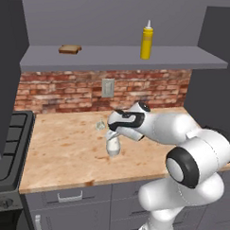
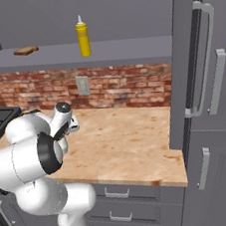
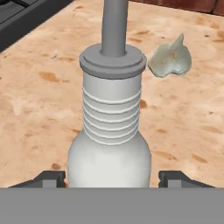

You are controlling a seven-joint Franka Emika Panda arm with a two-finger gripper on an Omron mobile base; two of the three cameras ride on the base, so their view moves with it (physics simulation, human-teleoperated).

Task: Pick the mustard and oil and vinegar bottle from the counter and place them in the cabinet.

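While the cabinet [image 1: 124, 58] shelf carries the mustard [image 1: 146, 41] upright | worktop [image 1: 63, 152] bears the oil and vinegar bottle [image 3: 111, 131] upright | fingers [image 3: 51, 178] flank its body, apart from it; grip state cannot be determined | small glassy object [image 3: 171, 59] lies just beyond.

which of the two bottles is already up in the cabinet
The yellow mustard, standing upright on the cabinet shelf. The pale oil and vinegar bottle stands on the counter, between the fingers.
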